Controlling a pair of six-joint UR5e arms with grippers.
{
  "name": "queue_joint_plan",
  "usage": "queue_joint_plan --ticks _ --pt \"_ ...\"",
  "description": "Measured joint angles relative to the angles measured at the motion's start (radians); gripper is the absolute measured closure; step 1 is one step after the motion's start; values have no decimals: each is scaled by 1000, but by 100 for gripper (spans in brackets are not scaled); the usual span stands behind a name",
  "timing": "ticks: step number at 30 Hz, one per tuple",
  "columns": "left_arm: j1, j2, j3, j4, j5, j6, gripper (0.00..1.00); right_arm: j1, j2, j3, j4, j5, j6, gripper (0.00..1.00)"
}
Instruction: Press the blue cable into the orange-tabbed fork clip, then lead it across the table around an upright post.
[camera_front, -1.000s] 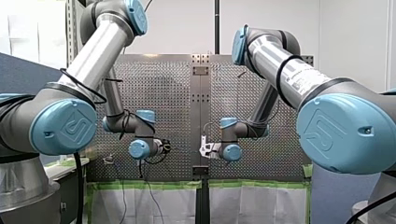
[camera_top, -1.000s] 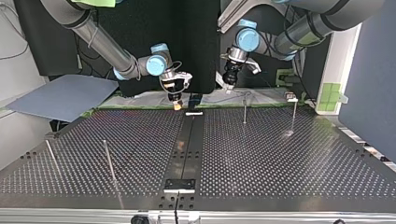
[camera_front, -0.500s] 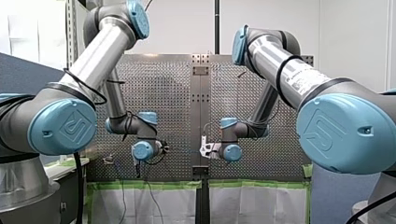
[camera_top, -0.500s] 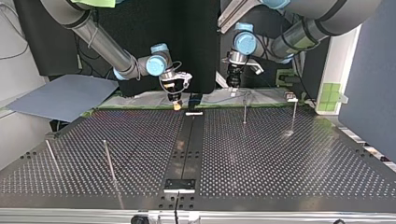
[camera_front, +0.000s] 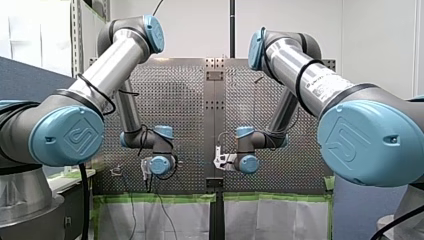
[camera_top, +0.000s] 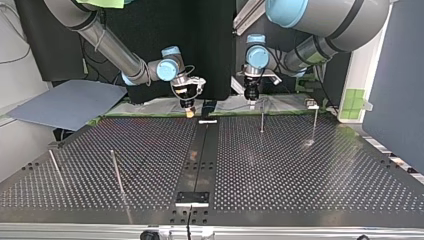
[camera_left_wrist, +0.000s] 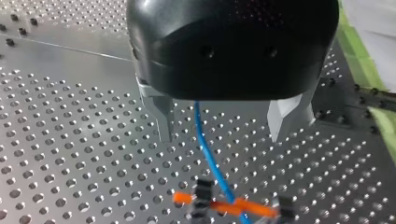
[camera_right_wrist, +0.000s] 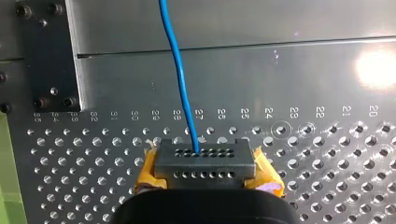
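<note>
The blue cable (camera_left_wrist: 208, 154) is lying across the orange-tabbed fork clip (camera_left_wrist: 219, 206) beneath my open-fingered left gripper (camera_left_wrist: 223, 135), my right gripper (camera_right_wrist: 206, 173) is clamping its grey perforated block (camera_right_wrist: 205, 161), and routing round an upright post (camera_top: 262, 119) is apparently waiting.

This looks to me like a robotics lab: my left arm (camera_front: 107, 67) and my right arm (camera_front: 305, 72) over a perforated metal table (camera_top: 300, 170), green tape (camera_front: 165, 197) at its edge, white wall (camera_front: 195, 30) behind.
</note>
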Motion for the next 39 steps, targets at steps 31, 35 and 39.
queue_joint_plan --ticks 31,35,39 --pt "5 -1 54 -43 -43 43 77 3 5 -5 1 0 0 100" --pt "2 -1 55 -45 -53 48 100 3 6 -5 1 0 0 100" --pt "2 -1 55 -52 -55 51 100 3 6 -5 0 0 0 100"
